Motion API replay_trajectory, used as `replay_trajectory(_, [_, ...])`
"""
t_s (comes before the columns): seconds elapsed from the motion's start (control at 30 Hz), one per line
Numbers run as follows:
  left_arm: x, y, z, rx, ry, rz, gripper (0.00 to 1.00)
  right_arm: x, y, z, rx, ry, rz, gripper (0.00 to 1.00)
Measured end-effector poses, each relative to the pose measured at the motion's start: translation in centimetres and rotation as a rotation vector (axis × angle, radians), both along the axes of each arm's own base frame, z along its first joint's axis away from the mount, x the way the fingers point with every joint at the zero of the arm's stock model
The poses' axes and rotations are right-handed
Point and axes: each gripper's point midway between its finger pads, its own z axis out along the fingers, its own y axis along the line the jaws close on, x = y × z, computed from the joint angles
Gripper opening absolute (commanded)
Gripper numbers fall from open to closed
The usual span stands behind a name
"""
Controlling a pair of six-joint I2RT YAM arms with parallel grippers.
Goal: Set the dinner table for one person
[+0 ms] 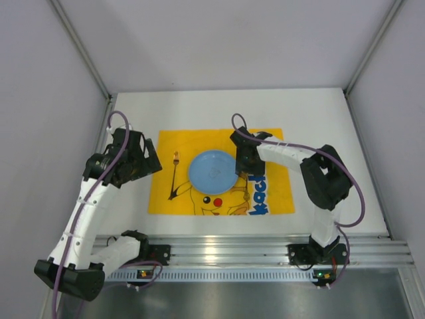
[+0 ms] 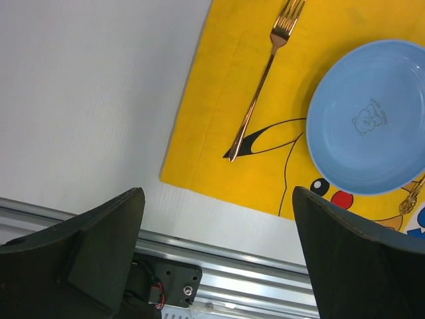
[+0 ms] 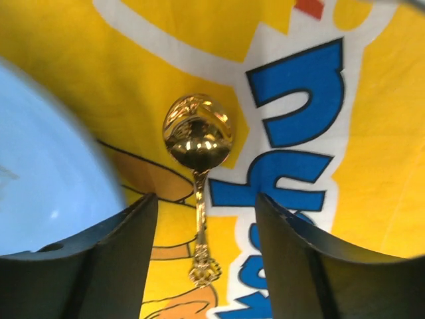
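- With the yellow cloth [image 1: 163, 199] laid just beyond the slotted rail [image 1: 265, 249], the setting looks nearly done. The white desk [image 1: 199, 109] fills the cell between the grey walls, with the rail along its near edge.
- left fingers [image 2: 106, 246]: spread wide, nothing between them. They hover over the cloth's left edge, well apart from the fork.
- fork [image 2: 262, 80]: flat on the cloth, left of the plate, tines pointing away from the arms, slightly skewed.
- plate [image 1: 212, 171]: blue, empty, centre of the cloth.
- spoon [image 3: 198, 143]: gold, flat on the cloth just right of the plate.
- right fingers [image 3: 99, 259]: parted, one on each side of the spoon handle, no contact visible, so not grasping. The spoon's weight looks to be on the cloth.
- Step, my read: the tail end of spoon placement, right side of the setting.
- Next move calls for a straight lift of the right arm. The fingers need to clear the handle without nudging the spoon or clipping the plate rim, then pull back.
- No other tableware is in view, so I can't tell whether anything else is due.
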Motion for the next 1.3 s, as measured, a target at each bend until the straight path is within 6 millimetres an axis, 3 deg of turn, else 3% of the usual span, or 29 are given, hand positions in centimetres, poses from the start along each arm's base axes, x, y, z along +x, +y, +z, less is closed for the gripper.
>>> replay_trajectory(0.17, [0.3,0.2,-0.3,0.018,0.013,0.007,0.98,0.4,-0.9,0.6,-0.040,-0.035,-0.015,0.70])
replay_trajectory(0.3, [1.7,1.3,0.0,0.092,0.016,0.035,0.98,0.4,-1.0,3.0,-0.023,-0.080,0.001,0.72])
replay_trajectory(0.4, [3.3,2.0,0.8,0.158,-0.007,0.035,0.99,0.2,-0.2,6.9,0.024,-0.172,0.054,0.72])
replay_trajectory(0.5, [4.9,3.0,0.9,0.231,-0.044,0.061,0.99,-1.2,1.1,12.8,0.099,-0.323,0.143,0.75])
replay_trajectory(0.53, [5.6,3.4,0.6,0.255,-0.070,0.067,0.98,-1.7,1.4,14.5,0.127,-0.377,0.165,0.80])
replay_trajectory(0.57, [6.3,3.6,0.1,0.273,-0.105,0.072,0.97,-2.7,1.4,16.6,0.158,-0.441,0.189,0.97])
replay_trajectory(0.63, [6.7,4.2,-2.3,0.314,-0.158,0.062,0.97,-4.5,0.7,20.0,0.237,-0.567,0.217,1.00])
replay_trajectory(0.7, [5.9,4.7,-5.8,0.336,-0.199,0.038,0.96,-5.8,-0.9,21.8,0.292,-0.660,0.211,1.00])
replay_trajectory(0.73, [5.4,4.8,-7.8,0.343,-0.235,0.020,0.99,-6.2,-1.8,22.3,0.318,-0.707,0.198,1.00])
replay_trajectory(0.83, [4.4,4.8,-12.4,0.346,-0.333,-0.053,0.99,-7.3,-3.9,21.3,0.324,-0.753,0.188,1.00])
replay_trajectory(0.97, [5.1,5.5,-15.8,0.354,-0.371,-0.068,0.99,-8.1,-4.8,19.3,0.297,-0.742,0.218,1.00])
replay_trajectory(1.07, [6.3,5.8,-17.2,0.323,-0.405,-0.068,0.99,-8.2,-4.7,19.4,0.298,-0.746,0.245,1.00])
replay_trajectory(1.3, [11.3,5.9,-17.2,0.280,-0.492,-0.102,0.99,-7.8,-5.6,20.1,0.285,-0.788,0.197,1.00])
